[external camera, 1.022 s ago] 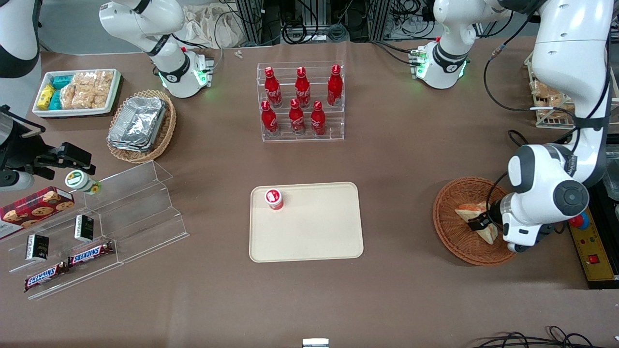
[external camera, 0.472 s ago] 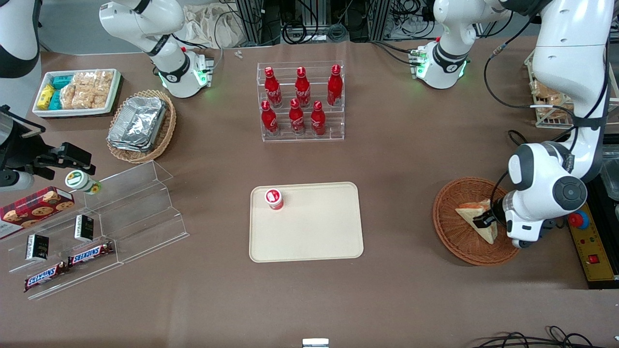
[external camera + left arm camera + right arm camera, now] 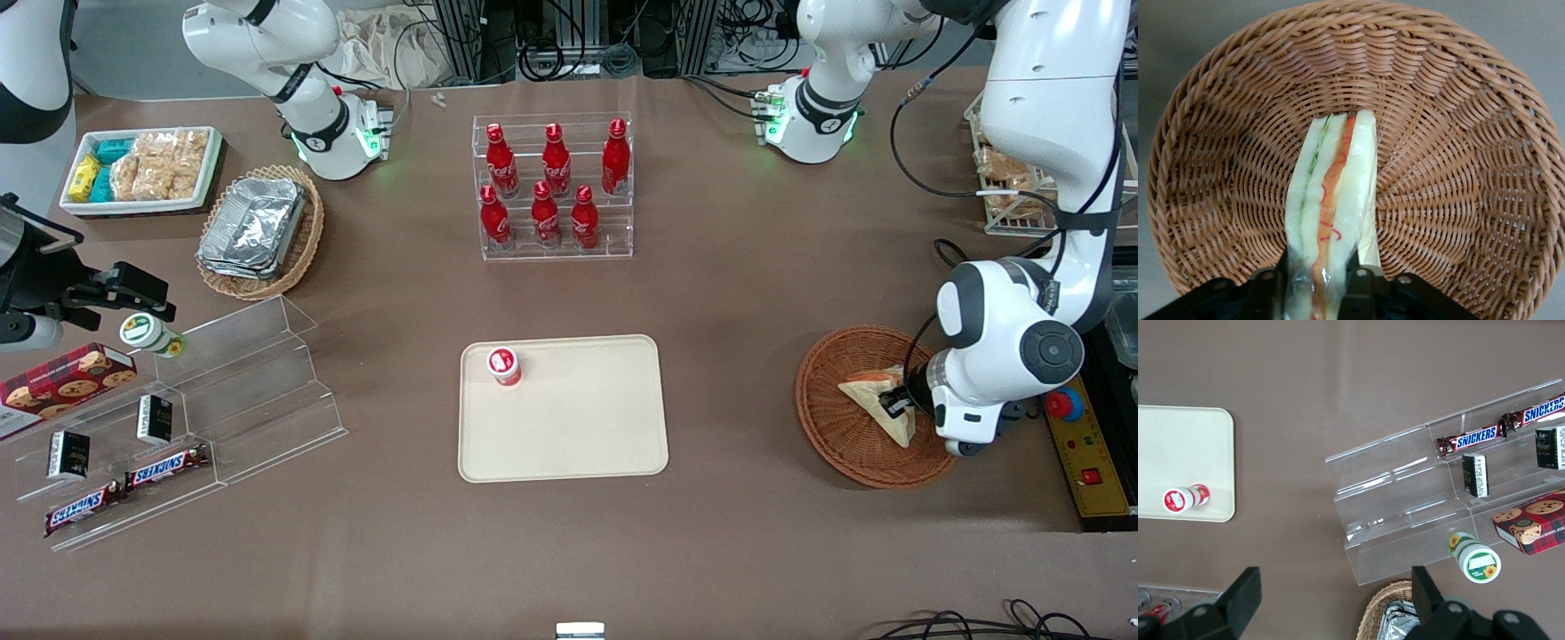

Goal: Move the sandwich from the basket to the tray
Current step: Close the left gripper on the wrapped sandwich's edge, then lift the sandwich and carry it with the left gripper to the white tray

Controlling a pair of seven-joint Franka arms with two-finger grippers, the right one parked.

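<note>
Wicker, reddish-brown and round: that shallow basket [image 3: 840,436] holds the one triangular white-bread sandwich [image 3: 1331,200], and the left arm's gripper [image 3: 1317,283] is clamped on its wrapped end, a black finger pressing each bread face. The wedge sits on the weave, well apart from the flat cream rectangular tray [image 3: 578,436] nearer the table's middle. Risk, I'd judge: the hold is at one end only, so the soft wedge could sag or slip in its film on the carry. Also, one small red-capped bottle [image 3: 504,365] stands on the tray; setting down close might tip it. Count: one sandwich, one basket, one tray, one bottle there.
</note>
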